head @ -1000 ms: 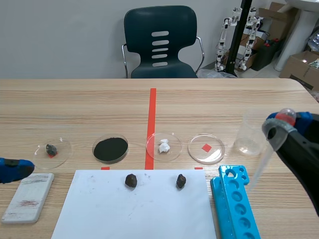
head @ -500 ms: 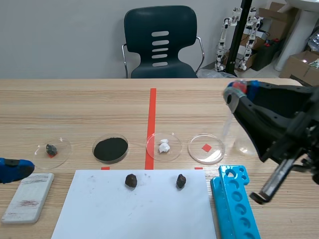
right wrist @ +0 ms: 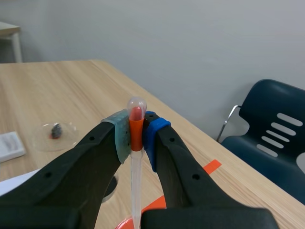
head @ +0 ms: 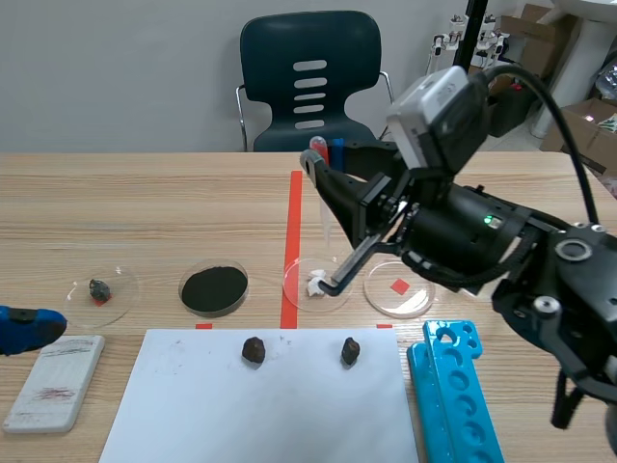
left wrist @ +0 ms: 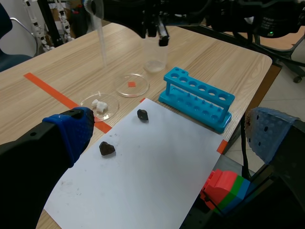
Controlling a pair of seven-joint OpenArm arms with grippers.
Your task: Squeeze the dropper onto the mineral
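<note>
My right gripper (head: 319, 160) reaches in to the red centre line and is shut on a clear dropper (head: 325, 207) just under its red bulb; the right wrist view shows the dropper (right wrist: 135, 129) pinched upright between the pads. Its stem hangs high over the table, near the petri dish (head: 336, 273) that holds a white mineral (head: 317, 284). Two dark minerals (head: 254, 349) (head: 351, 350) lie on the white paper (head: 260, 405). My left gripper (head: 24, 326) stays raised at the table's left edge, open and empty (left wrist: 171, 133).
Along the row stand a dish of black powder (head: 214, 287), a dish with a grey rock (head: 99, 288) and an empty dish (head: 399, 286). A blue tube rack (head: 453, 386) lies front right, a white streak plate (head: 55, 381) front left, a clear beaker (left wrist: 155, 57) beyond the rack.
My right arm has swung from the table's right side leftward to the centre line, carrying the dropper with it. The left gripper has stayed where it was.
</note>
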